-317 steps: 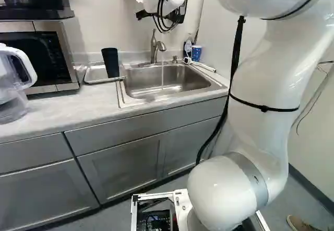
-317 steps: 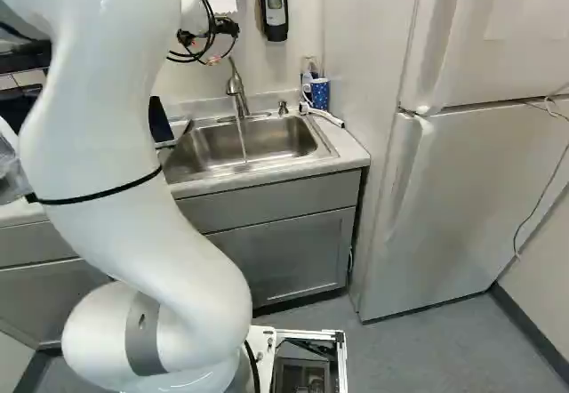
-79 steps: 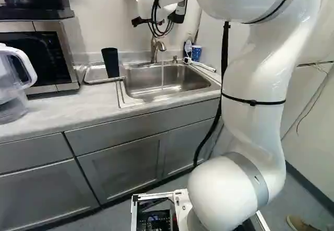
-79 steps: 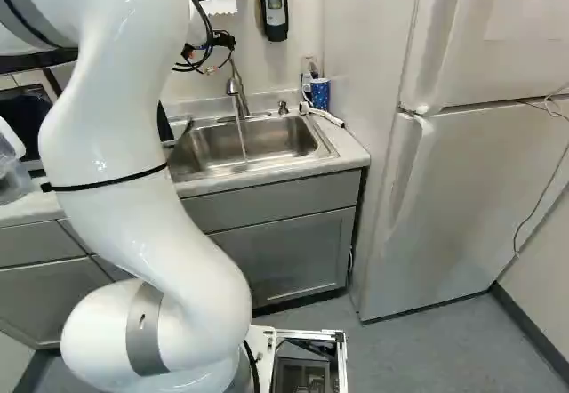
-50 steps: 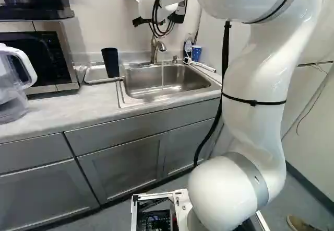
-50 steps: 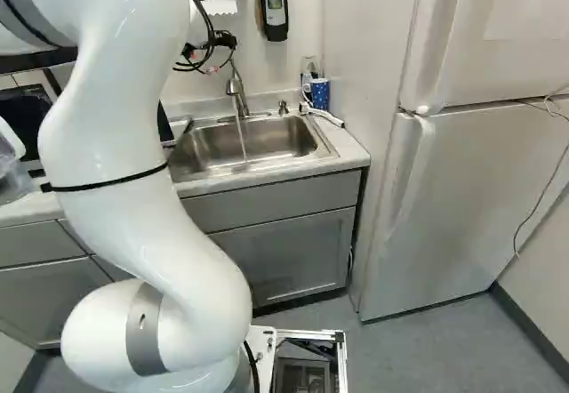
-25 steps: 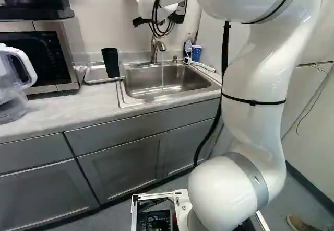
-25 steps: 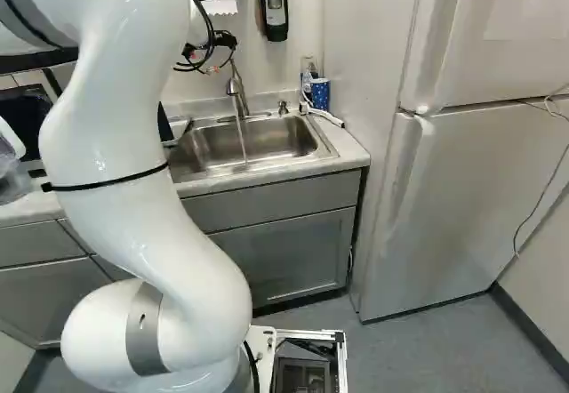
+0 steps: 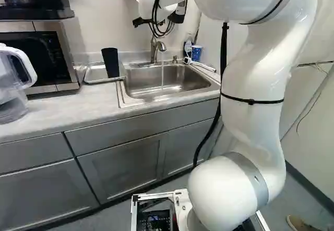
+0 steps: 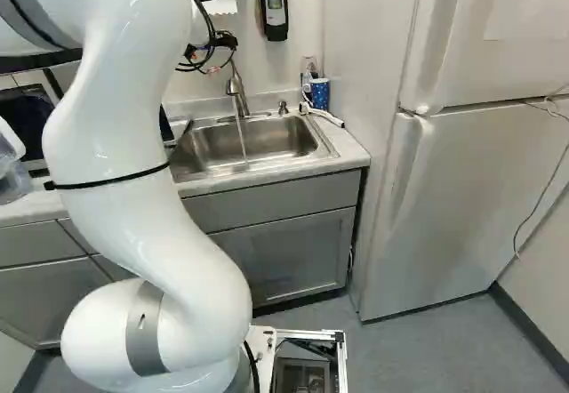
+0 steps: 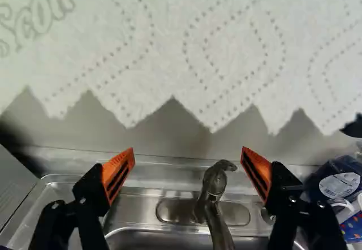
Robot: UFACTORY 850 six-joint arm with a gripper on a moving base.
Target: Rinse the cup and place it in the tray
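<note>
Whites and greys, broken by black, blue and orange.
The tall cup [image 9: 110,62] is coloured black, the small cup [image 9: 196,53] blue with spots; silver-grey is shown by the tray [image 9: 94,73] and sink [image 9: 140,80]. The white towel [image 11: 169,35] is patterned with dotted, angular lines. The orange pads [image 11: 115,167] are striped with black. The white arm [image 9: 255,74] is banded in black.

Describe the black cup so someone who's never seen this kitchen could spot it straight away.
In the left base view, find the steel sink under the running faucet. Between it and the microwave lies a shallow metal tray, and the black cup stands there, tall and widening toward the top. The blue cup, on the sink's other side, is patterned, not plain.
</note>
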